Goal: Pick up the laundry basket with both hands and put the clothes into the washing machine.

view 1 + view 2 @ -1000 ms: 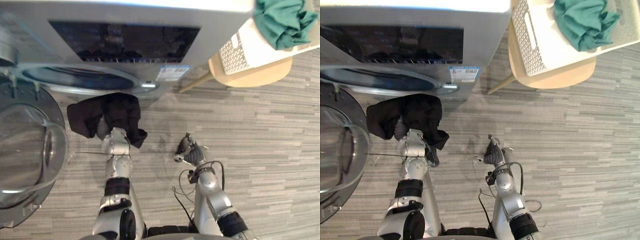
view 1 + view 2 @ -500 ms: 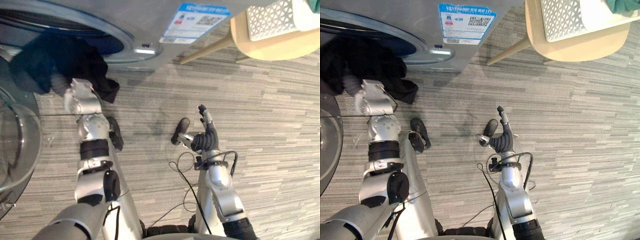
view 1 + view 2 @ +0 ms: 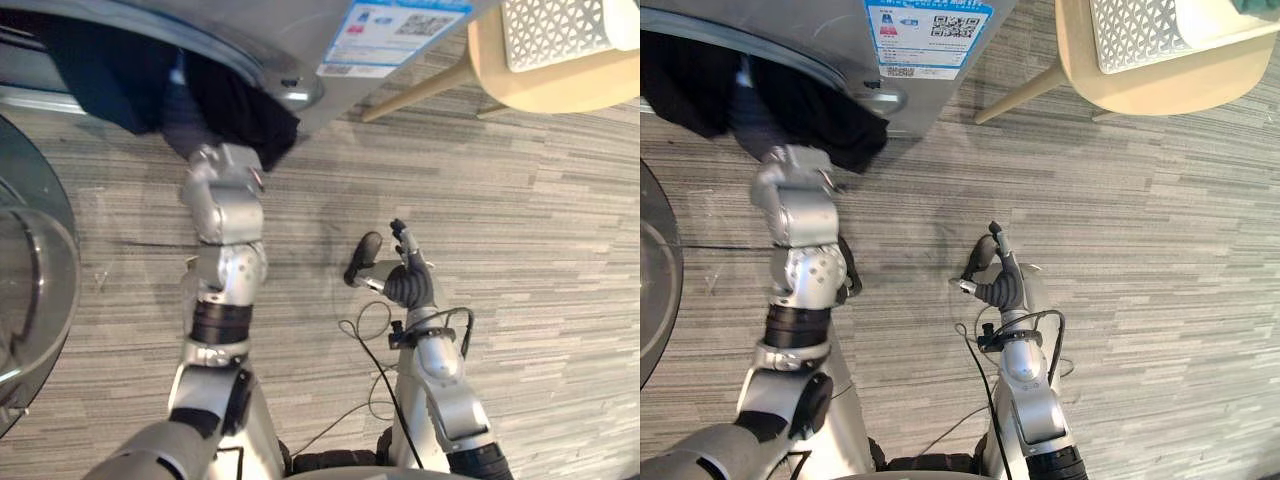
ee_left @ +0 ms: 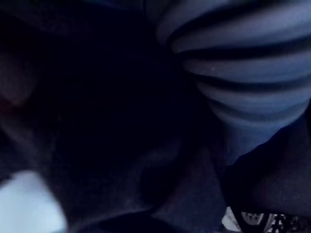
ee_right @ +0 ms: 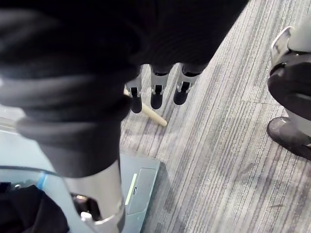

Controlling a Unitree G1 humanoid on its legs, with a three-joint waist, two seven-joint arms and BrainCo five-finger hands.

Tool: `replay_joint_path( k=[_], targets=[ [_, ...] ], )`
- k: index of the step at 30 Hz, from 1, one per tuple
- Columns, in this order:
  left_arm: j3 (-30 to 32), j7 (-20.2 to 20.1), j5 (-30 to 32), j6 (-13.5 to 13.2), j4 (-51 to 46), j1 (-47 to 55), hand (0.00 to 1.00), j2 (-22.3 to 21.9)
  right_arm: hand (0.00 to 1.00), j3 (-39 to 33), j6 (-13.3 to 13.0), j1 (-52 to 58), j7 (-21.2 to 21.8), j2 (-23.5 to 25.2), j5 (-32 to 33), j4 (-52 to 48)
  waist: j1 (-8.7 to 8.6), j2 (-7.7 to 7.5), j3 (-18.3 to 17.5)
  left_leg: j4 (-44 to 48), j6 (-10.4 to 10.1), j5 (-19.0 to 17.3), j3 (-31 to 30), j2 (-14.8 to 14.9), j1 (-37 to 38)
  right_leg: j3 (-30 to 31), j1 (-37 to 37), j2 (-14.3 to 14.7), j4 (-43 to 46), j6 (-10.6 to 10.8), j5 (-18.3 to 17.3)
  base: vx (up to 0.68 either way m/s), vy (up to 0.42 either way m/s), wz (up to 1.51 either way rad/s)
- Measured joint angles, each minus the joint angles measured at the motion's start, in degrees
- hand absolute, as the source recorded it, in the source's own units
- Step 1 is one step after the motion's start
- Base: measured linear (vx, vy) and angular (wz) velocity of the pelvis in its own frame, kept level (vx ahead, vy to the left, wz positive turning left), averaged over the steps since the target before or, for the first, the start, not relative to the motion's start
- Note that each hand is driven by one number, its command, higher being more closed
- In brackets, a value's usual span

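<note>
A black garment [image 3: 235, 105] hangs over the lower rim of the washing machine's round opening [image 3: 285, 85], part inside and part draped outside. My left arm reaches up into it, and the left hand [image 4: 243, 77] is buried in the dark cloth. My right hand [image 3: 403, 275] hovers low over the floor in front of the machine, open and holding nothing; its fingers [image 5: 156, 92] hang straight. The white perforated laundry basket [image 3: 560, 30] rests on a pale wooden chair [image 3: 560, 85] to the right of the machine.
The machine's glass door [image 3: 30, 270] stands swung open at the left. A chair leg [image 3: 410, 95] slants down to the grey plank floor [image 3: 540, 250] beside the machine's front corner.
The head camera has shifted. My left arm has pushed the black garment up from in front of the machine into its opening. The right hand has barely moved.
</note>
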Motion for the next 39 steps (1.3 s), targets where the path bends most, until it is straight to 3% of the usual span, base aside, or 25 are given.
replay_joint_path(
  k=[5,9,11,13,18,21,26,31,36,39],
  targets=[
    [2.59,0.12,4.54,0.56,1.70,-0.01,1.00,1.31,0.00,0.08,0.10,1.53,0.19,-0.13,0.03,-0.07,0.06,0.39,-1.42,-2.53,-0.45,0.74,1.34,0.96,1.44,0.12,0.42,1.58,-2.75,-0.56,1.17,-0.04,-0.067,-0.14],
    [6.73,1.69,9.17,1.92,10.09,-8.44,1.00,7.94,0.00,0.28,-1.03,4.37,1.29,-0.33,0.10,-0.85,-0.19,0.27,-1.72,-3.62,-1.13,1.16,1.44,2.17,1.65,-0.16,0.44,3.12,-4.55,-1.08,2.09,-0.02,-0.064,-0.21],
    [8.37,2.85,11.65,3.62,17.44,-15.96,1.00,13.85,0.00,1.25,-2.00,5.75,1.82,-1.23,0.24,-2.02,-0.62,0.23,-1.74,-3.96,-1.32,1.26,1.25,3.06,1.11,-0.60,0.20,4.01,-5.54,-1.41,2.52,-0.02,-0.046,-0.20],
    [8.34,2.05,12.60,3.38,19.59,-17.66,1.00,16.48,0.00,1.37,-3.32,6.30,2.30,-1.33,0.64,-2.33,-0.58,0.22,-1.75,-4.09,-1.41,1.32,1.24,3.76,0.55,-0.88,-0.12,4.54,-6.03,-1.55,2.78,-0.02,-0.034,-0.13],
    [4.05,1.22,17.57,2.75,21.92,-21.36,1.00,20.09,0.00,1.77,-5.95,6.57,2.44,-1.44,2.10,-2.29,0.42,-0.95,-2.51,-4.50,-1.40,2.25,0.59,3.94,-1.89,-1.78,-1.87,4.61,-6.58,-2.21,3.56,-0.04,-0.036,-0.02],
    [1.80,1.28,18.30,2.86,23.74,-26.12,1.00,21.01,0.00,1.95,-6.04,6.57,2.43,-1.58,2.87,-2.03,0.88,-1.24,-2.70,-5.56,-1.34,3.05,0.33,4.46,-4.59,-3.10,-3.17,4.56,-8.72,-2.42,4.91,-0.08,-0.005,-0.02],
    [-3.75,1.28,20.12,5.31,25.67,-33.10,1.00,24.71,0.00,2.37,-6.32,6.55,2.39,-2.36,3.08,-1.49,0.54,-1.94,-3.11,-8.57,-1.44,3.21,0.90,4.68,-7.52,-5.73,-4.03,3.79,-13.64,-1.95,7.30,-0.10,0.019,0.03],
    [-9.30,0.55,24.01,6.46,27.15,-37.60,1.00,28.28,0.00,2.23,-6.82,6.53,2.30,-2.48,3.20,-1.15,0.16,-2.19,-3.10,-12.09,-0.37,5.66,2.80,4.51,-7.87,-6.95,-3.50,3.55,-19.07,-0.88,9.68,-0.09,0.056,-0.04],
    [-14.76,0.44,34.21,8.68,28.90,-43.53,1.00,30.75,0.00,2.40,-8.08,6.62,2.35,-2.54,3.55,-1.61,-0.34,-2.48,-3.14,-15.02,-0.38,5.70,4.73,4.42,-8.88,-8.77,-2.72,3.44,-24.61,-0.12,10.16,-0.09,0.052,0.00],
    [-16.00,1.65,48.97,12.72,33.27,-47.69,1.00,35.31,0.00,2.84,-9.25,6.64,2.45,-2.51,3.42,-2.33,-1.60,-2.79,-3.00,-15.72,1.05,6.76,5.51,4.44,-9.42,-9.58,-2.81,2.98,-25.87,0.15,10.31,-0.08,0.028,-0.12]
  ],
)
